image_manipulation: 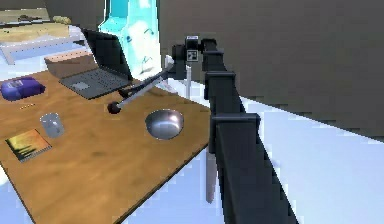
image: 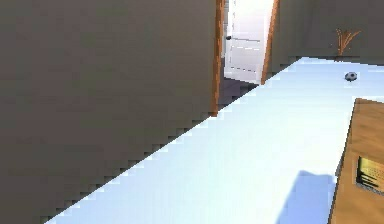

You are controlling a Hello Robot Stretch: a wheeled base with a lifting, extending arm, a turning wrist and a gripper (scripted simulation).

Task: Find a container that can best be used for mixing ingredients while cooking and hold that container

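Observation:
A round metal bowl (image_manipulation: 165, 123) stands on the wooden table (image_manipulation: 100, 175) near its right edge. The dark arm (image_manipulation: 235, 130) rises from the bottom edge to two white marked squares. Left of them the gripper (image_manipulation: 122, 101) stretches its thin fingers (image_manipulation: 145, 88) down-left over the tabletop, ending just up-left of the bowl and beside an open laptop (image_manipulation: 105, 65). With the laptop right behind the gripper's far end, I cannot tell whether it holds anything.
On the table also are a clear glass (image_manipulation: 51, 124), a flat book (image_manipulation: 27, 144), a purple object (image_manipulation: 22, 89) and a cardboard box (image_manipulation: 68, 62). The forward view has a dark wall (image: 100, 80), a white door (image: 246, 40), pale floor (image: 240, 150) and the table's edge (image: 362, 140).

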